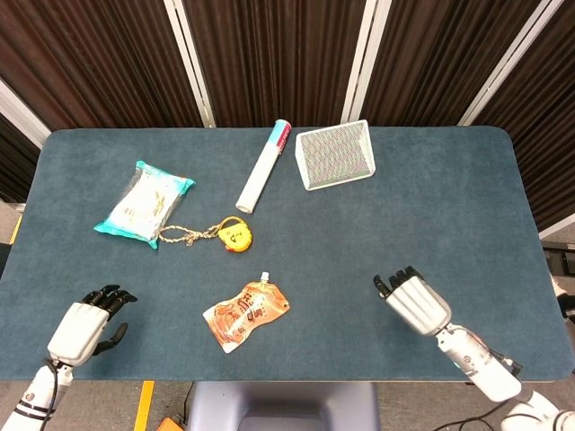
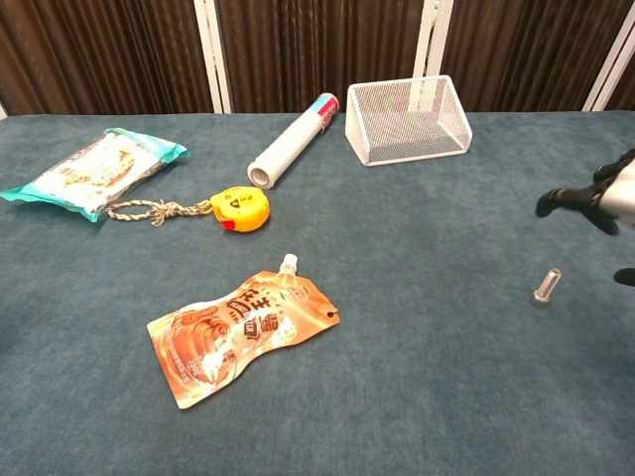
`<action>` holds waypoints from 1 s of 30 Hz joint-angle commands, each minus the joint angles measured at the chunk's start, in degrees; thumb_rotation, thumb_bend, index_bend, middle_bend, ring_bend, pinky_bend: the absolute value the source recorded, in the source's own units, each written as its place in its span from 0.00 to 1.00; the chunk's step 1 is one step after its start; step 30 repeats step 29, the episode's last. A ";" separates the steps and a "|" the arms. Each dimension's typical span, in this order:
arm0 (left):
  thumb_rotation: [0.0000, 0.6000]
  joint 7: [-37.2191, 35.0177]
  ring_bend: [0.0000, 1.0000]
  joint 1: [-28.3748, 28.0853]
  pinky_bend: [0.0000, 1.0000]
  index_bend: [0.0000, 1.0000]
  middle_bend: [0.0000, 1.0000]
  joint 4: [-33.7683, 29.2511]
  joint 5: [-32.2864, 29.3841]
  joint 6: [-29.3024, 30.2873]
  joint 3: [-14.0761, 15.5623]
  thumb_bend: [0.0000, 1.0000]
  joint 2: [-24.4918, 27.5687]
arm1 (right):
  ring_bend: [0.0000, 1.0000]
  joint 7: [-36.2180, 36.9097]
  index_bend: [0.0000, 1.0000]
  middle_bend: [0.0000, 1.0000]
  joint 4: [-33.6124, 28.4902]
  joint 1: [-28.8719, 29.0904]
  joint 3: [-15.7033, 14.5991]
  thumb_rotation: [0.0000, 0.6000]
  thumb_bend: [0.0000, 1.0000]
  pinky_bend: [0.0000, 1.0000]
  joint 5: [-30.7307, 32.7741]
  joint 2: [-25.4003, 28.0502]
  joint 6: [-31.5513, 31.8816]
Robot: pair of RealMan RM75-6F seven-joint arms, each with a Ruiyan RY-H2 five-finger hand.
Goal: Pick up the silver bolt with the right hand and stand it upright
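Note:
The silver bolt (image 2: 545, 286) stands on its head on the blue table (image 2: 417, 377) at the right, shaft up and leaning slightly; nothing touches it. My right hand (image 2: 607, 196) hovers above and to the right of it at the frame edge, fingers spread and holding nothing. In the head view the right hand (image 1: 415, 302) covers the spot, so the bolt is hidden there. My left hand (image 1: 88, 325) hovers at the table's front left corner, fingers loosely apart and empty.
An orange pouch (image 2: 238, 332) lies front centre. Behind it are a yellow tape measure (image 2: 242, 208) on a rope, a snack packet (image 2: 94, 171), a white tube (image 2: 290, 141) and a wire basket (image 2: 407, 119) at the back.

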 commanded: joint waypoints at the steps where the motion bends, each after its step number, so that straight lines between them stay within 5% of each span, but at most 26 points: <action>1: 1.00 0.59 0.20 -0.11 0.35 0.31 0.30 0.07 -0.07 -0.37 0.05 0.43 -0.24 | 0.24 9.41 0.34 0.34 -9.39 -3.46 0.80 1.00 0.10 0.30 8.45 6.92 -2.18; 4: 1.00 1.40 0.20 -0.02 0.35 0.31 0.30 0.28 -0.42 -0.54 -0.01 0.43 -0.40 | 0.09 15.05 0.30 0.20 -9.05 -4.76 1.57 1.00 0.10 0.13 10.50 7.77 -1.33; 8: 1.00 2.62 0.20 0.15 0.35 0.31 0.30 0.65 -1.32 -0.63 -0.43 0.43 -0.75 | 0.01 23.16 0.22 0.11 -7.19 -6.41 2.43 1.00 0.10 0.09 11.89 7.92 0.12; 16: 1.00 4.96 0.20 0.13 0.35 0.31 0.30 1.76 -2.13 -1.10 -0.84 0.43 -1.82 | 0.01 24.74 0.09 0.10 -4.07 -9.44 2.50 1.00 0.12 0.08 11.01 7.50 3.68; 30: 1.00 8.37 0.20 -0.09 0.35 0.28 0.28 4.81 -0.85 -1.23 -0.29 0.43 -4.91 | 0.01 27.59 0.08 0.10 -4.54 -12.45 2.53 1.00 0.14 0.08 10.58 10.79 5.25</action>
